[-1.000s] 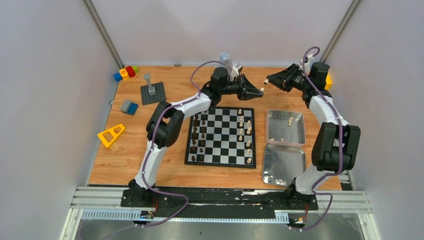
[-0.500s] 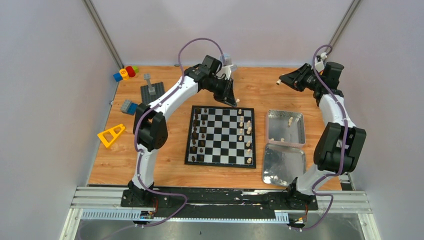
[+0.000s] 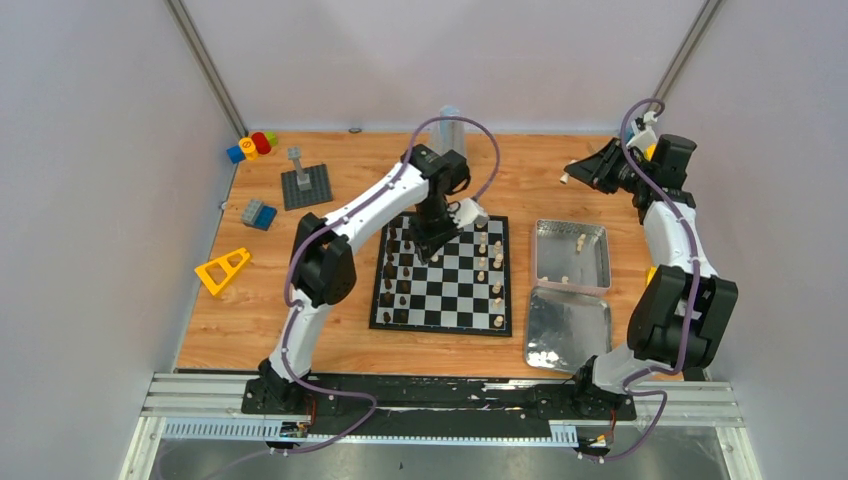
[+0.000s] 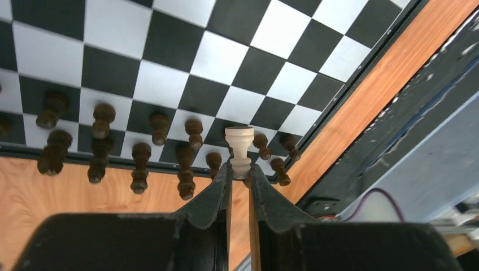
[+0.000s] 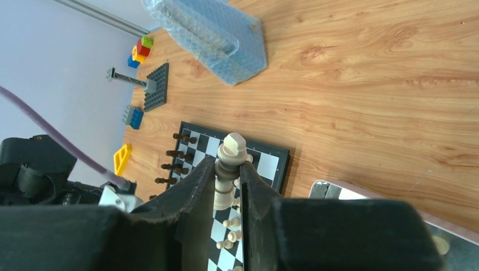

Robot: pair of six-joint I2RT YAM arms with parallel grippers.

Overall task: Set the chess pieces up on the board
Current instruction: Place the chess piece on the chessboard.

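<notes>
Swinging in from the far side of the bench, the left arm now reaches over the board, its left hand turned downward where half a second ago it hung by the board's far edge; the right arm has pulled back slightly toward the right wall. Pinched by its head between the left hand's fingertips is a cream piece, held in the air above the dark pieces, which stand in two rows along the board's left side. The right hand stays raised well apart from the board, near the bench's far right corner, its fingers pressed onto a round-headed cream piece that stands up between them. More cream pieces line the board's right side, not yet in full rows. Two silver trays lie just right of the board: the far tray carries a few cream pieces, and the near tray has small pale glints at its front corner. Toy blocks, a grey studded baseplate and a yellow triangle sit at the left.
</notes>
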